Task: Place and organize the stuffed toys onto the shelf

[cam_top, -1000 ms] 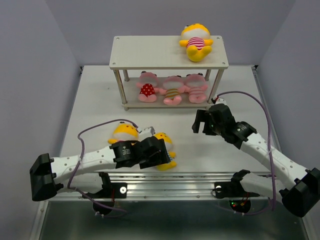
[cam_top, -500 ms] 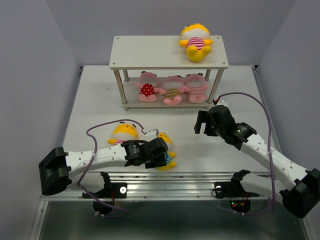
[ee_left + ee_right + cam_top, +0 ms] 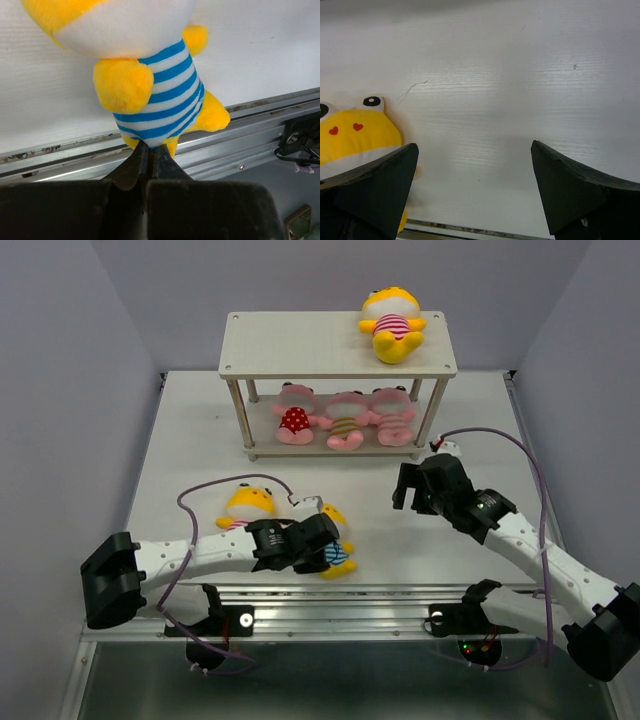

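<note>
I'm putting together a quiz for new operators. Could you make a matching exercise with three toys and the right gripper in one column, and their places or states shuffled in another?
1. yellow toy in pink stripes
2. red-dotted pink toy
3. blue-striped yellow toy
4. right gripper

a. open over the table
b. on the top board of the shelf
c. at the tip of the left gripper
d. leftmost on the lower board

Pairs: 1-b, 2-d, 3-c, 4-a.

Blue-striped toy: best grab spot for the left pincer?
Probably the torso of the blue-striped toy, across the shirt under the arms, approaching from the leg end where the left pincer sits. It lies flat, and the shirt is narrower than the head. Its shut fingertips seem to pinch only the hem.
</note>
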Tool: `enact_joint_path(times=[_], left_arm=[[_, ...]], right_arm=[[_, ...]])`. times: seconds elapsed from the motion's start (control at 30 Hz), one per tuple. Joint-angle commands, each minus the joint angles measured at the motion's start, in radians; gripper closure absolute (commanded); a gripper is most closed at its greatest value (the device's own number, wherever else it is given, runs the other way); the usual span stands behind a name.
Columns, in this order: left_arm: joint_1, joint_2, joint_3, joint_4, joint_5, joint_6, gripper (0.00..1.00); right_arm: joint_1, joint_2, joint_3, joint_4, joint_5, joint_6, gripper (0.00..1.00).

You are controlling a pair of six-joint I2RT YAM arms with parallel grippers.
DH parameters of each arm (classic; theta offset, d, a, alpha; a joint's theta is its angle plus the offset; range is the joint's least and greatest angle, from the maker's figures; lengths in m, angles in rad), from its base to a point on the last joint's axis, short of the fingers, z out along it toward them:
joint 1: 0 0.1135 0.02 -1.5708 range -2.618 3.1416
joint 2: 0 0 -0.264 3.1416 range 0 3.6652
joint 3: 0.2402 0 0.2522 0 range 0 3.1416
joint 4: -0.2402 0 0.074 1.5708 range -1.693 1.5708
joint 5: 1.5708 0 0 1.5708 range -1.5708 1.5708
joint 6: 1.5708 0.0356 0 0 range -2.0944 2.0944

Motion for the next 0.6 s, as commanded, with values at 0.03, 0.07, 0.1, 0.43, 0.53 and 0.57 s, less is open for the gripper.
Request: enact_joint_path(times=[0.03,0.07,0.1,0.43,0.53,0.57], left_arm=[[-0.007,-0.084,0.091,-0.016,-0.111,0.137,1.0],[-0.007,-0.123,0.107,-0.025,-0.132,0.171,1.0],[-0.007,-0.145,0.114,-0.024,-0.148,0.195,1.0],[-0.007,-0.358,0.284,-0.027,-0.344,0.366,1.0],[-0.007,-0.348,0.37,-0.019,-0.402,0.442,1.0],[-0.007,-0.34,0.398,-0.014,-0.419,0.464,1.0]], right_arm=[[0.002,-0.036,-0.017,0.012,0.054,-0.002,0.0],[0.002,-0.039,-0.02,0.012,0.068,0.003,0.0],[0.002,-0.042,-0.021,0.011,0.078,0.007,0.0],[0.002,-0.082,-0.062,0.012,0.192,0.072,0.0],[0.002,-0.093,-0.069,0.012,0.213,0.078,0.0],[0.002,-0.096,-0.067,0.012,0.216,0.078,0.0]])
